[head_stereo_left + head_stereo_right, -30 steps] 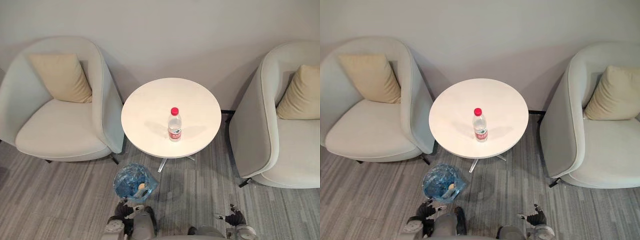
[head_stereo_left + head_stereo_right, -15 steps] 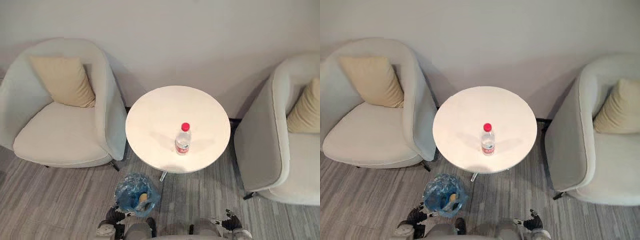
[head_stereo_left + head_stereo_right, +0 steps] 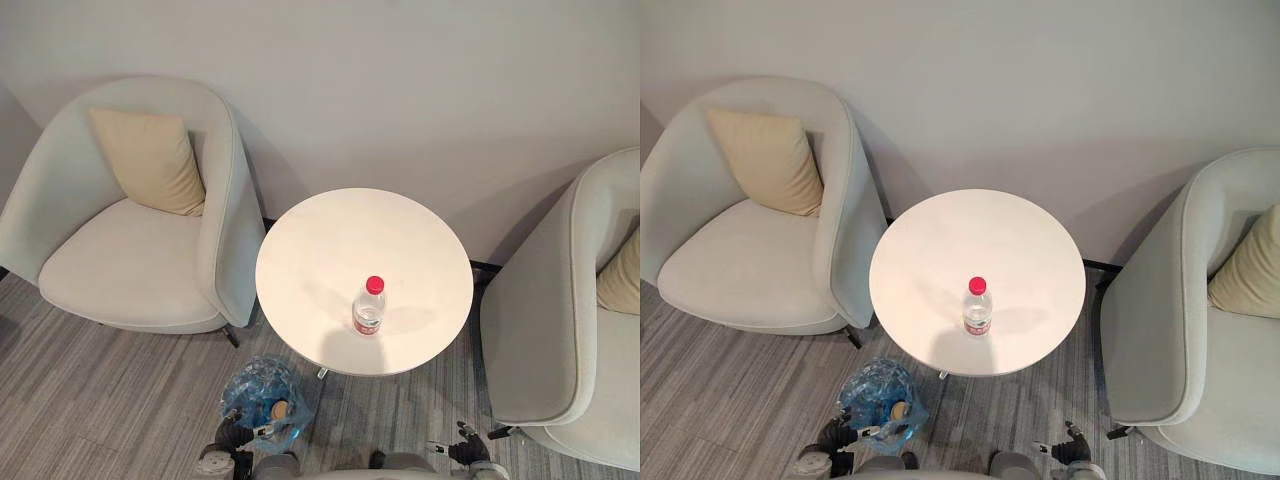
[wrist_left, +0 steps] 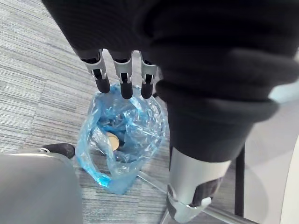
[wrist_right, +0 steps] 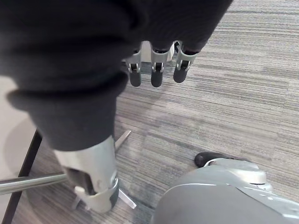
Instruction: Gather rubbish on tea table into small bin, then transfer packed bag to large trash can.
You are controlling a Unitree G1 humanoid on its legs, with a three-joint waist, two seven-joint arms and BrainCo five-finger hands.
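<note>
The bottle [image 3: 369,308] stands up tall on the tea table [image 3: 320,240], more on my side than the wall side. If I poke it with stiff fingers, I think it tips and rolls off. My left hand [image 4: 124,78] hangs loose and holds nothing, just above the blue bag [image 4: 140,121] in the small bin [image 3: 262,398] on the floor. My right hand [image 5: 156,72] is loose and empty too, over the carpet [image 5: 224,93]. The left armchair [image 3: 140,230] and right armchair [image 3: 560,330] sit close to the table, so my free room is the gap in front.
</note>
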